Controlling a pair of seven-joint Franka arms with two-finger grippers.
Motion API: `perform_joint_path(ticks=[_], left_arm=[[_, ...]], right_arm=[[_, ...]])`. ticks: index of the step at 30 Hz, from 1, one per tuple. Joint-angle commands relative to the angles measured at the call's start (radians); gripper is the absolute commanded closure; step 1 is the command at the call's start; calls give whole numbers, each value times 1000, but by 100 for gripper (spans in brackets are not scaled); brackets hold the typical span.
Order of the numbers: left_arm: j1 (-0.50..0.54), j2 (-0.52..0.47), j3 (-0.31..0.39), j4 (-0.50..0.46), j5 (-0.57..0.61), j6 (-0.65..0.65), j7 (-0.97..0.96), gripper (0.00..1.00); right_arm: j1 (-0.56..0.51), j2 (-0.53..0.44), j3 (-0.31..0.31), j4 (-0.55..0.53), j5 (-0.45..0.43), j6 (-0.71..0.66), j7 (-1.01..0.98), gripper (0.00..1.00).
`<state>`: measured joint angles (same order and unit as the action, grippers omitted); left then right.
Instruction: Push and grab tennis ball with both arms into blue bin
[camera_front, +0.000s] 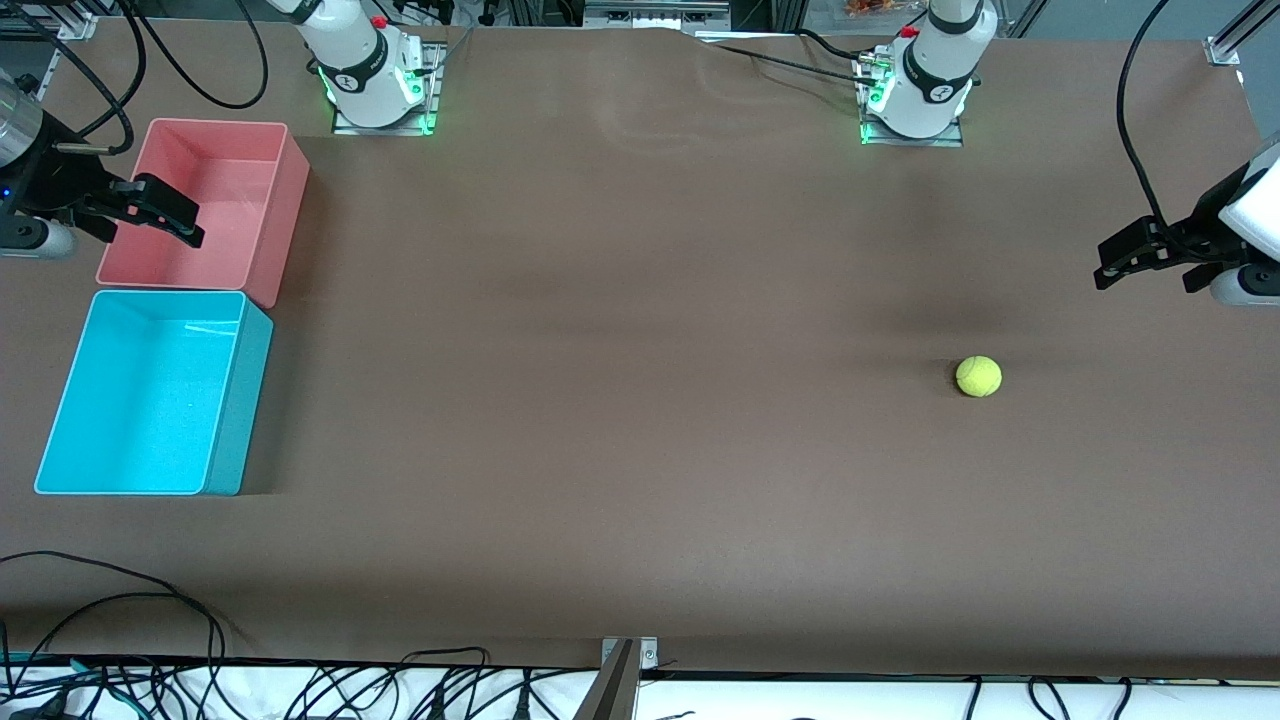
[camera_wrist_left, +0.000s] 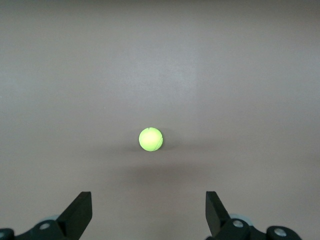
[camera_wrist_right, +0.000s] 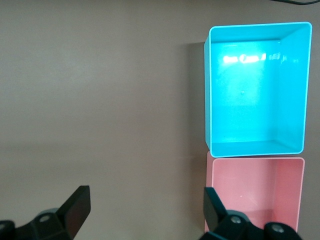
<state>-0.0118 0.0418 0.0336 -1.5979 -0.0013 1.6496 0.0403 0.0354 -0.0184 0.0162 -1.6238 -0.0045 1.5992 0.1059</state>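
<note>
tennis ball (camera_front: 978, 376) sits loose on the brown table (camera_front: 620, 420) toward the left arm's end, roughly midway between the base edge and the camera edge, touching nothing. no print or brand legible on it, only a faint seam in the left wrist view (camera_wrist_left: 150, 139).

left gripper (camera_front: 1118, 262) hangs in the air over the table's left-arm end edge, not touching the ball. its fingers (camera_wrist_left: 77, 212) are spread wide, nothing between them; the ball shows centred ahead of the gap in its wrist view.

right gripper (camera_front: 165, 212) hovers over the pink bin (camera_front: 262, 160), at the right arm's end of the table. fingers (camera_wrist_right: 75, 210) spread apart, holding nothing.

blue bin (camera_front: 240, 400) stands at the right arm's end, nearer the front camera than the pink bin, the two short sides touching or very nearly so. both bins show bare insides. right wrist view shows the blue bin (camera_wrist_right: 209, 100) and pink bin (camera_wrist_right: 210, 185) end to end. no labels visible on either.

ball and blue bin are well apart, at different ends of the table.

arm bases (camera_front: 375, 75) sit along the base edge with green lights lit; each carries a small round logo mark, not readable. loose black cables (camera_front: 300, 690) run along the camera edge off the table.
</note>
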Motion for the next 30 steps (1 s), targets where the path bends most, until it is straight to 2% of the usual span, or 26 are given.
perform_joint_path(ticks=[1,30], left_arm=[[-2,-3,0,1,18,1,13,0],[-2,-3,-1,1,17,1,15,0]], right_arm=[[4,0,1,19,6,-21,15,0],[3,6,7,27,12,-21,3,0]])
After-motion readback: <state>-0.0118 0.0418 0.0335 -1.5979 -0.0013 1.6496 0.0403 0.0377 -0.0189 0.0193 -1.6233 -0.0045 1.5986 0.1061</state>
